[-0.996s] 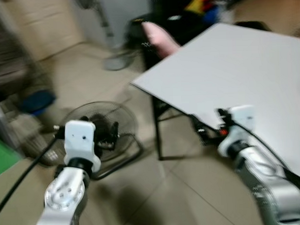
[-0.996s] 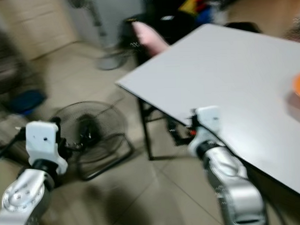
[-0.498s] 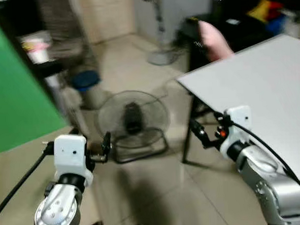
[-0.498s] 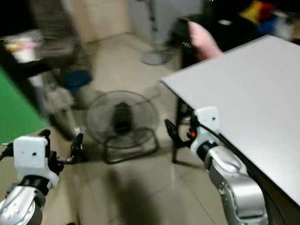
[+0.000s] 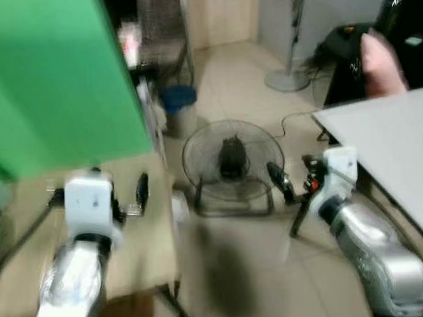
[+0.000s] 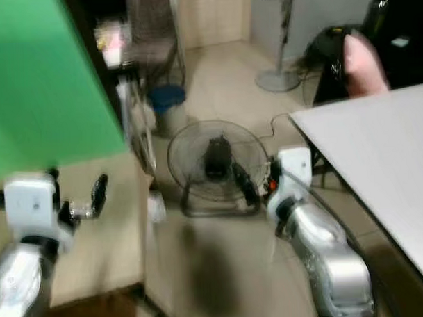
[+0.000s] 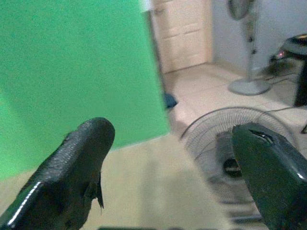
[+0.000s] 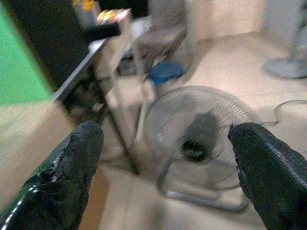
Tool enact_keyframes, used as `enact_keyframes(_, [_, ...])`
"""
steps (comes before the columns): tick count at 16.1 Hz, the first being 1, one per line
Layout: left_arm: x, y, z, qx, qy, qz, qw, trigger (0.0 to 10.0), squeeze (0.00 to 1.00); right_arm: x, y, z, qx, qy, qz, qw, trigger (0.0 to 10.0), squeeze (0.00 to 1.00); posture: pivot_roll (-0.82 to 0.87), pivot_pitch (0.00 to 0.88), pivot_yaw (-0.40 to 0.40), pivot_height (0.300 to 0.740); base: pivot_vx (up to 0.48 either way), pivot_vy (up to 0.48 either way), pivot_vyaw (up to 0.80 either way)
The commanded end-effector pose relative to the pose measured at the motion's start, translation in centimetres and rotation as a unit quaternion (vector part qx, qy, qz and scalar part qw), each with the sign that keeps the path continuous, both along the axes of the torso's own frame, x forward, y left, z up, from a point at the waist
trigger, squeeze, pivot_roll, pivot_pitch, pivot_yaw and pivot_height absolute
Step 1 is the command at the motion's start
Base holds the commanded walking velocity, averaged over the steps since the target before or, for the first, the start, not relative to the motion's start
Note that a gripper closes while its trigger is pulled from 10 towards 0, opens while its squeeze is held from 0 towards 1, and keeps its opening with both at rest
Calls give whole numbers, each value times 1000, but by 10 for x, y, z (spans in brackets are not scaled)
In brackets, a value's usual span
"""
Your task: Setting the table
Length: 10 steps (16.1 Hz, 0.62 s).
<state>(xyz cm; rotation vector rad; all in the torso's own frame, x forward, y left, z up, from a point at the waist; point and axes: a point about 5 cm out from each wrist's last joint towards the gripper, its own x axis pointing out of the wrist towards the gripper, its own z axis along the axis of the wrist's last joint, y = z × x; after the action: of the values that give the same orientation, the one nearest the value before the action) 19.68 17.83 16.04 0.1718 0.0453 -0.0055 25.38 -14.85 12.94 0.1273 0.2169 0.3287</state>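
The view has swung left: the table (image 5: 384,135) now sits at the right, a wooden counter (image 5: 142,251) probably ahead. Left gripper (image 7: 168,167) and right gripper (image 8: 165,167) gape wide, empty; nothing fetched yet.

Grey table (image 5: 384,135): flat matte top, corner pointing toward floor fan, at robot's right. Visible portion of top bare. Dark leg beneath near corner. View blurred.

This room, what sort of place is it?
Probably a lived-in home room with a tiled floor: a floor fan lying low, a pedestal fan by the wall, a grey table, and a wooden door.
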Motion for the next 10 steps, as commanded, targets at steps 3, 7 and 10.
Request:
enact_keyframes(3, [-4, -1, -3, -1, 13, 1, 1000, 10000, 0, 0, 0, 3, -2, -4, -3, 1000, 10000, 1000, -16, 0, 61, 740, 0, 112, 800])
enact_keyframes(7, [-3, 0, -3, 1, 14, 2, 1000, 10000, 0, 0, -4, 2, -2, -3, -17, 1000, 10000, 1000, -17, 0, 68, 740, 0, 382, 800])
enact_keyframes(10, [-4, 1, -3, 7, 19, 0, 1000, 10000, 0, 2, -5, 4, 2, -1, -41, 999, 10000, 86, -21, 0, 67, 740, 0, 389, 267])
